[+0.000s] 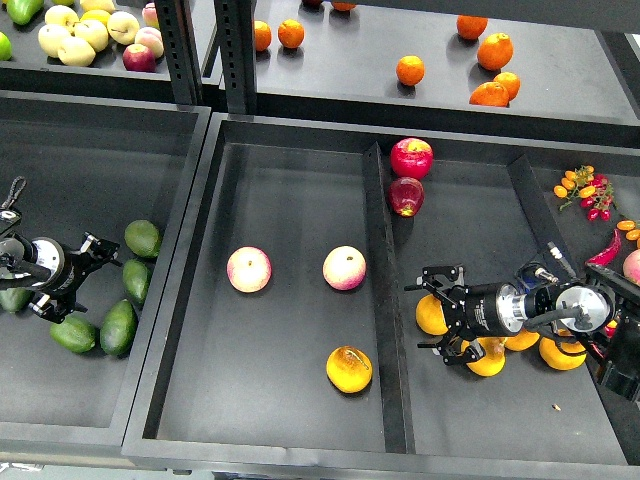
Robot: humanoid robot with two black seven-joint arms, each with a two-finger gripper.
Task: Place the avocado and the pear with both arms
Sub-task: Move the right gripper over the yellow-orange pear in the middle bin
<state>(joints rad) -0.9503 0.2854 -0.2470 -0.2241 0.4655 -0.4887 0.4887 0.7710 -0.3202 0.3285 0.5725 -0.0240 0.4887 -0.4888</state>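
Observation:
The pear (349,369), yellow-orange with a large brown blotch, lies in the middle tray (290,400) near its front right. Several green avocados lie in the left tray; I cannot tell which is the task's. The nearest, one avocado (136,281), is just right of my left gripper (86,273), which is open and empty. My right gripper (437,312) is open in the right compartment. Its fingers stand either side of another yellow-orange pear (428,318), and I cannot tell whether they touch it.
Two pink-and-cream fruits (249,269) (344,267) lie in the middle tray. A raised divider (385,300) separates it from the right compartment, which holds two red apples (411,157) and more pears (560,352). Oranges (410,70) sit on the upper shelf, small peppers (585,190) at the right.

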